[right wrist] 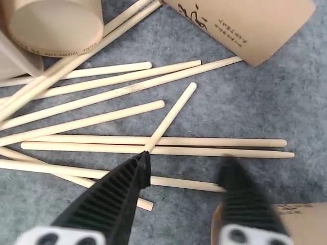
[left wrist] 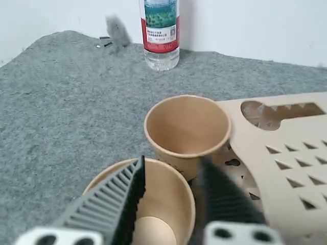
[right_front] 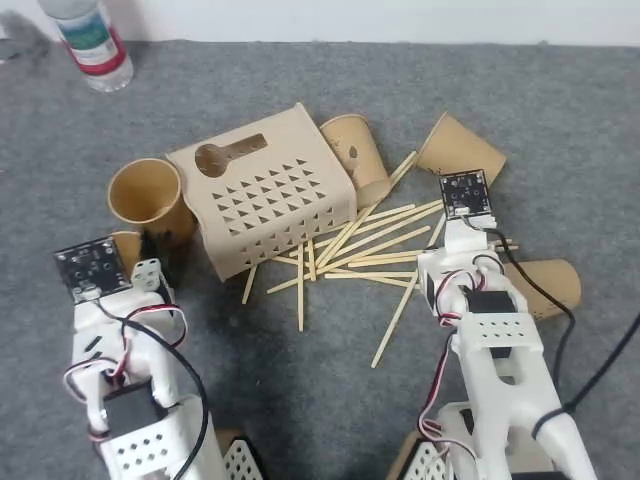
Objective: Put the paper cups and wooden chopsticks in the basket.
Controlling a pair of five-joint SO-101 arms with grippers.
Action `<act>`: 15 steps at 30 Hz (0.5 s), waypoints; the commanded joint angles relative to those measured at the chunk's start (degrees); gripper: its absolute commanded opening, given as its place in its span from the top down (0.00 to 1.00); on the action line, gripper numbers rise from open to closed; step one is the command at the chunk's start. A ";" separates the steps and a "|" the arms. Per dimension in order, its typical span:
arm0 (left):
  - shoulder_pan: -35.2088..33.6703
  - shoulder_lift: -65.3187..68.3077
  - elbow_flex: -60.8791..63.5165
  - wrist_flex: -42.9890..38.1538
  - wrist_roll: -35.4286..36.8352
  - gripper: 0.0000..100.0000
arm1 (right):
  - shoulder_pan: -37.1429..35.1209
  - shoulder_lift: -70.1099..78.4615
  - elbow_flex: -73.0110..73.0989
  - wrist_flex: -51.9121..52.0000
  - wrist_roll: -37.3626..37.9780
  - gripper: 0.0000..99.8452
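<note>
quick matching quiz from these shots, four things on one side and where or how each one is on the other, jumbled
Things:
1. water bottle
2. basket
3. chopsticks
4. left gripper

Place or state:
a. scattered on the grey mat
b. open, straddling the rim of a paper cup
c. at the far edge, red label
d. pale, with triangular holes

Pairs: 1-c, 2-d, 3-a, 4-b
</note>
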 commanded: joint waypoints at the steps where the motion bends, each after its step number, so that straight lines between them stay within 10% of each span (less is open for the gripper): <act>1: 0.09 -0.53 -0.40 -1.49 -0.79 0.99 | 0.92 -1.71 -0.70 -1.01 -0.44 0.95; 15: 0.62 -0.53 -1.01 -1.14 -0.88 0.98 | 0.92 -1.45 -0.70 -1.01 -0.44 0.99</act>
